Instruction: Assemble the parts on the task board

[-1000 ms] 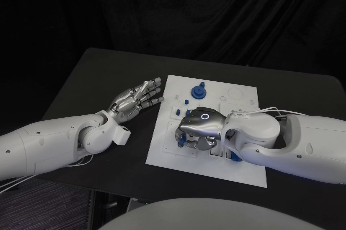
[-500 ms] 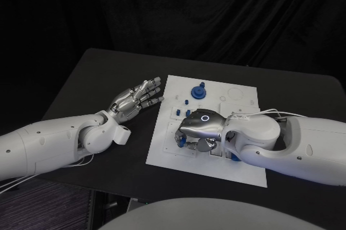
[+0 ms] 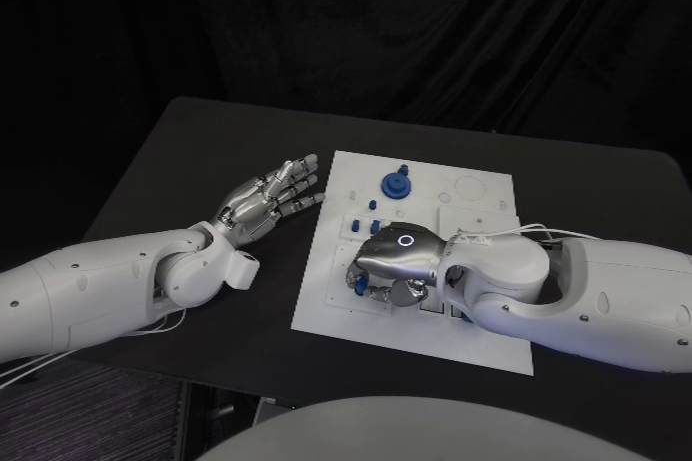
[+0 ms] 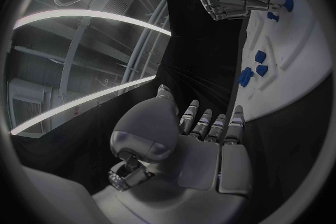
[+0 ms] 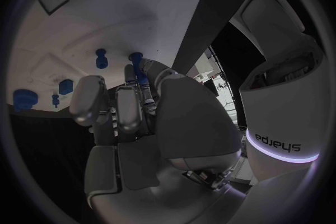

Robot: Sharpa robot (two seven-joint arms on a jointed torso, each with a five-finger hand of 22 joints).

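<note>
Currently the right robot hand (image 3: 398, 269) is curled down over the near-left part of the task board (image 3: 490, 331), fingers closed around a small blue part (image 5: 137, 70) — a peg, as far as can be judged. If the peg is tilted when pressed, it could be jammed or dropped. The left robot hand (image 3: 271, 199) is held spread and empty over the tabletop (image 3: 188, 151), beside the board.

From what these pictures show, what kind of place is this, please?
Probably a robot test bench in a lab or studio: a black table backed by a dark curtain, and a white task board with small blue parts set between the robot's two hands.
</note>
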